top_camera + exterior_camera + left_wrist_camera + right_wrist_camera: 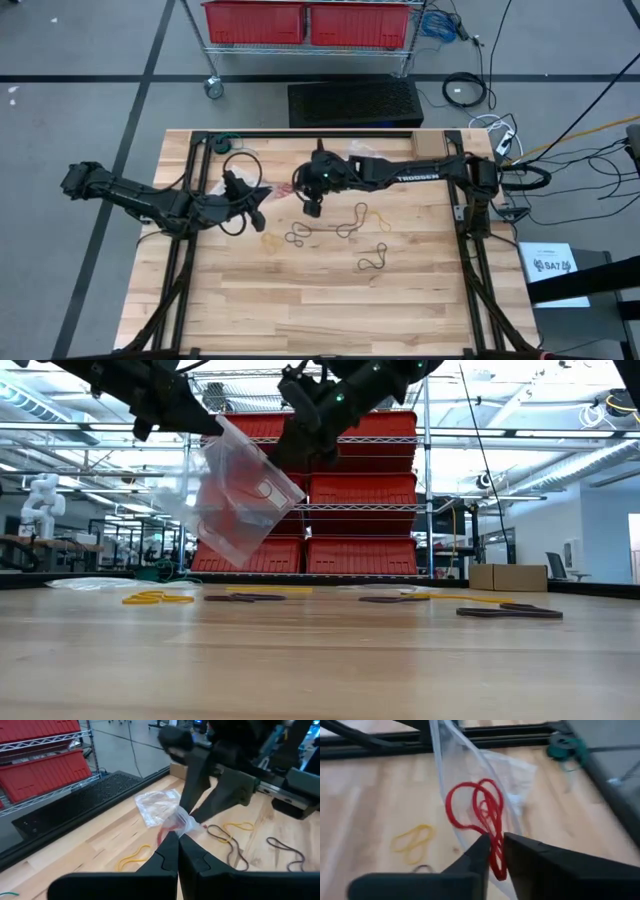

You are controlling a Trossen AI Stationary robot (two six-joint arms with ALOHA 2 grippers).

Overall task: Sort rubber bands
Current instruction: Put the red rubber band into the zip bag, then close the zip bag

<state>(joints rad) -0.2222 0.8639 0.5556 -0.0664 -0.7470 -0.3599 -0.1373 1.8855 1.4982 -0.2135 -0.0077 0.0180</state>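
high view straight down over whole worktop (330, 300), low view at worktop level facing red bins (365, 555) behind it, both wrist views close above worktop, all share clear bag (235, 495)

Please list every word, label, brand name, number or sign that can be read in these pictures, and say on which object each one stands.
"TROSSEN": white letters on the forearm of the right arm, read in the high view.
A white sheet off the table's right edge carries dark print, too small to read.
The red bins, the cardboard box and the clear bag show no readable text.
No other writing can be read in any view.
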